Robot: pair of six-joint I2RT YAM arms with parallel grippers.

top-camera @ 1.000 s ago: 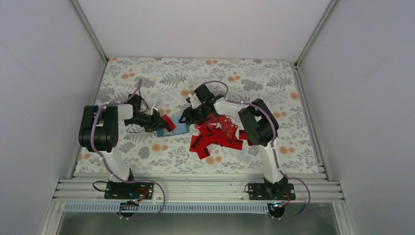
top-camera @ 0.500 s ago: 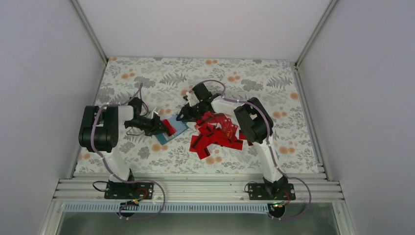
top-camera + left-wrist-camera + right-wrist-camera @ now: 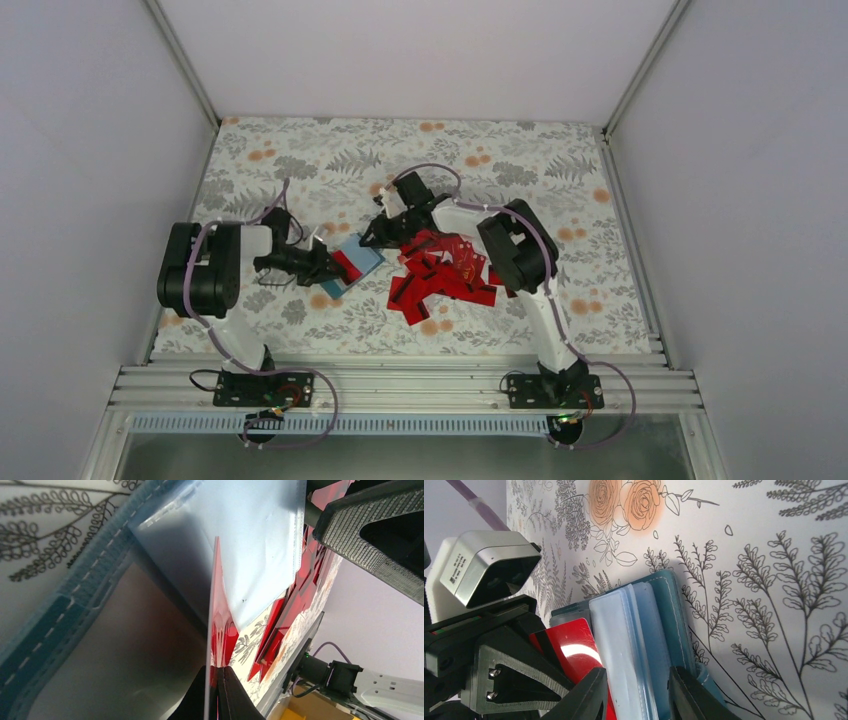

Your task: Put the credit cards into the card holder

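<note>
The teal card holder [image 3: 358, 259] lies open on the table, its clear sleeves [image 3: 624, 640] up. My right gripper [image 3: 376, 237] straddles its far end, and in the right wrist view the gripper [image 3: 636, 680] has its jaws part open over the sleeves and the teal cover [image 3: 669, 610]. My left gripper [image 3: 322, 266] is shut on one red credit card [image 3: 345, 264]. That card shows edge-on in the left wrist view [image 3: 216, 605], its front end at a clear sleeve [image 3: 250, 540] of the holder. A pile of red credit cards [image 3: 442, 276] lies right of the holder.
The left arm's wrist camera [image 3: 489, 575] and fingers [image 3: 499, 675] sit close to the right gripper. A right gripper finger [image 3: 370, 535] fills the upper right of the left wrist view. The floral cloth [image 3: 500, 160] ends at metal rails at the front.
My left gripper has moved nearer with the card. The holder has swung its left end toward the front. My right gripper has shifted slightly left.
</note>
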